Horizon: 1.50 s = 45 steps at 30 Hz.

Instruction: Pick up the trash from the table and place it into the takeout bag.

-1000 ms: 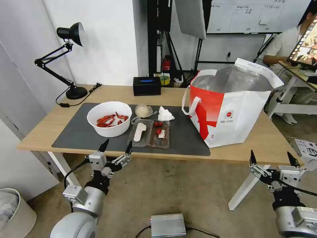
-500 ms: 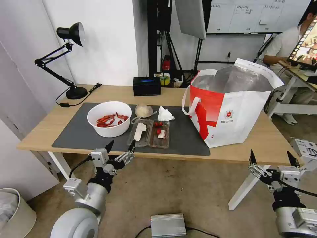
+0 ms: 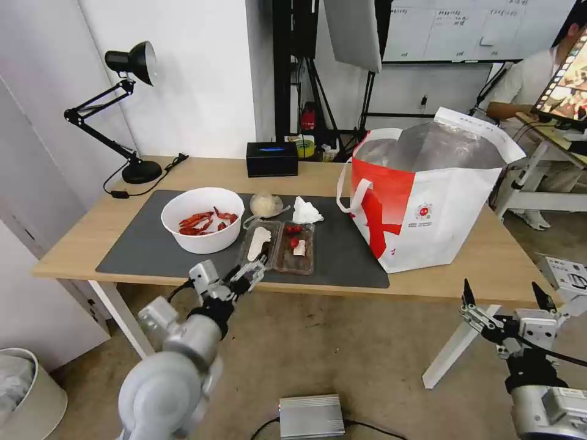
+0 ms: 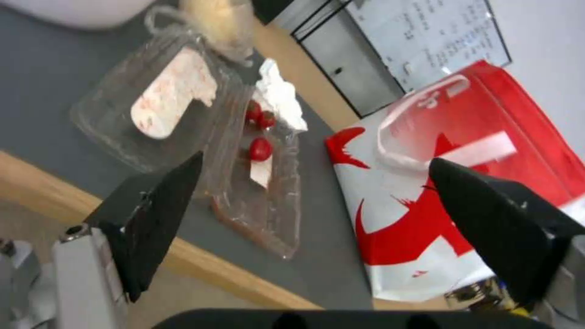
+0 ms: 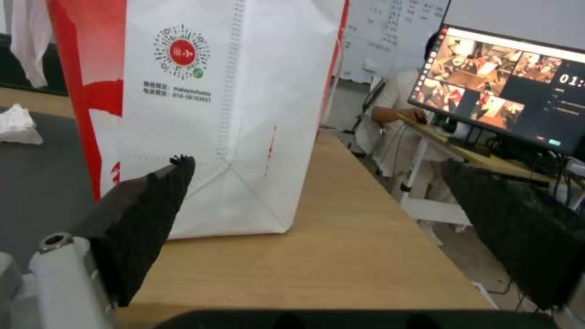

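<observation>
The table [image 3: 110, 214] has a pale wood-grain top with a smooth, low-sheen finish; a matt dark grey mat [image 3: 147, 250] covers its middle. On the mat, the clear two-part plastic tray [image 3: 278, 247] is thin, glossy and crinkled. At its 12 o'clock lies a crumpled white tissue [image 3: 306, 211], soft and papery. At its 9 o'clock stands a white bowl [image 3: 202, 235], smooth and faintly shiny. At the tray's 3 o'clock, the takeout bag [image 3: 446, 214] looks like matt woven fabric, lined with wrinkled, reflective silver foil.
</observation>
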Motion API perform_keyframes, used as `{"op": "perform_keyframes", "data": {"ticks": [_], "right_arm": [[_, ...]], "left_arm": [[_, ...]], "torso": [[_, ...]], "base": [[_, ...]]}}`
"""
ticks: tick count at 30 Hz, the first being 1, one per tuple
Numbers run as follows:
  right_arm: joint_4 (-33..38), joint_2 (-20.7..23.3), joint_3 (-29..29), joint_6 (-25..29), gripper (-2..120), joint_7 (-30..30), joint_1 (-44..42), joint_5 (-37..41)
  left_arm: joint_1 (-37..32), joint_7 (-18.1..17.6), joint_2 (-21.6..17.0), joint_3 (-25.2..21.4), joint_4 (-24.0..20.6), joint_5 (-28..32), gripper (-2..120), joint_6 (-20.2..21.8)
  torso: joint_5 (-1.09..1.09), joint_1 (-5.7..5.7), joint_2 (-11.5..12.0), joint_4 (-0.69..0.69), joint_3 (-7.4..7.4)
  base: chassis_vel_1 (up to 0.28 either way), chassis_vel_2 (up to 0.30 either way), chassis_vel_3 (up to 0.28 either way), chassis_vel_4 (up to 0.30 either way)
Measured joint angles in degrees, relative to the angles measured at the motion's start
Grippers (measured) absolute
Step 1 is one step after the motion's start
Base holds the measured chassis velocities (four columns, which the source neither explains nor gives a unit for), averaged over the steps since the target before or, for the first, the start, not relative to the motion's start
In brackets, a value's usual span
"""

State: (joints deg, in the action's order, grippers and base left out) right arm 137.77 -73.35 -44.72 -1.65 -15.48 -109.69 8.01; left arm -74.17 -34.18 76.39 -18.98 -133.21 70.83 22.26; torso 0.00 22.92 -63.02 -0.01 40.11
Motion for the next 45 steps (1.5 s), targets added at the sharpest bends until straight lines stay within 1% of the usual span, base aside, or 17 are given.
{"op": "perform_keyframes", "data": {"ticks": [1, 2, 3, 5, 6, 7, 9, 13, 18, 25, 30, 36, 45], "right_arm": [[0.0, -0.1, 0.0, 0.0, 100, 0.0, -0.1, -0.1], [0.0, -0.1, 0.0, 0.0, 100, 0.0, -0.1, -0.1], [0.0, -0.2, 0.0, 0.0, 100, 0.0, -0.1, -0.2], [0.0, -0.3, 0.0, 0.0, 100, 0.0, -0.3, -0.3], [0.0, -0.3, 0.0, 0.0, 100, 0.0, -0.3, -0.3], [0.0, -0.3, 0.0, 0.0, 100, 0.0, -0.3, -0.3], [-0.2, -0.4, 0.0, 0.0, 100, 0.0, -0.3, -0.3], [-0.6, -0.6, 0.0, 0.1, 100, 0.0, -0.3, -0.4], [-1.0, -0.5, 0.0, 0.1, 100, 0.0, -0.1, -0.4], [-1.6, -0.5, 0.1, 0.2, 100, 0.0, 0.3, -0.4], [-1.9, -0.5, 0.1, 0.4, 100, 0.0, 0.4, -0.3], [-2.4, -0.7, 0.1, 0.4, 100, 0.0, 0.7, -0.3], [-3.0, -1.1, 0.1, 0.4, 100, 0.0, 0.9, -0.3]], "left_arm": [[1.2, -2.3, 0.5, 0.3, 0.3, 1.5, 100, 0.0], [1.2, -2.3, 0.5, 0.3, 0.3, 1.5, 100, 0.0], [2.3, -4.6, 0.9, 0.7, 0.5, 2.6, 100, -0.1], [3.7, -7.6, 1.7, 1.5, 1.1, 4.2, 100, -0.4], [3.7, -7.6, 1.7, 1.5, 1.1, 4.2, 100, -0.4], [4.6, -8.9, 2.2, 1.9, 1.6, 4.9, 100, -0.7], [5.6, -10.1, 2.8, 2.5, 2.4, 5.6, 100, -1.0], [7.1, -11.4, 4.0, 3.2, 4.2, 6.1, 100, -1.2], [7.7, -11.8, 4.9, 3.3, 5.6, 6.3, 100, -1.2], [8.6, -12.4, 6.3, 3.6, 8.9, 6.0, 100, -1.3], [9.3, -12.3, 6.4, 3.3, 10.3, 5.8, 100, -1.3], [10.7, -12.0, 5.8, 2.7, 13.3, 5.4, 100, -1.3], [10.8, -11.6, 5.6, 2.7, 14.9, 4.8, 100, -0.9]], "torso": [[0.00, 0.00, 0.0, 0.00, 0.00], [0.00, 0.00, 0.0, 0.00, 0.00], [0.00, 0.00, 0.0, 0.00, 0.00], [0.00, 0.00, 0.0, 0.00, 0.00], [0.00, 0.00, 0.0, 0.00, 0.00], [0.00, 0.00, 0.0, 0.01, 0.00], [0.00, 0.00, 0.0, 0.01, 0.00], [0.00, 0.00, 0.0, 0.01, -0.01], [0.00, 0.00, 0.0, 0.01, -0.01], [0.00, 0.00, 0.0, 0.01, -0.01], [0.00, 0.00, 0.0, 0.00, -0.01], [-0.01, 0.00, 0.0, 0.01, 0.00], [0.00, 0.00, 0.0, 0.01, 0.00]], "base": [[0.000, 0.000, 0.000, 0.000], [0.000, 0.000, 0.000, 0.000], [0.000, 0.000, 0.000, 0.000], [0.000, 0.000, 0.000, 0.000], [0.000, 0.000, 0.000, 0.000], [0.000, 0.000, 0.000, 0.000], [0.000, 0.000, 0.000, 0.000], [0.000, 0.000, 0.000, 0.000], [0.000, 0.000, 0.000, 0.000], [0.000, 0.000, 0.000, 0.000], [0.000, 0.000, 0.000, 0.000], [0.000, 0.000, 0.000, 0.000], [0.000, 0.000, 0.000, 0.000]]}}
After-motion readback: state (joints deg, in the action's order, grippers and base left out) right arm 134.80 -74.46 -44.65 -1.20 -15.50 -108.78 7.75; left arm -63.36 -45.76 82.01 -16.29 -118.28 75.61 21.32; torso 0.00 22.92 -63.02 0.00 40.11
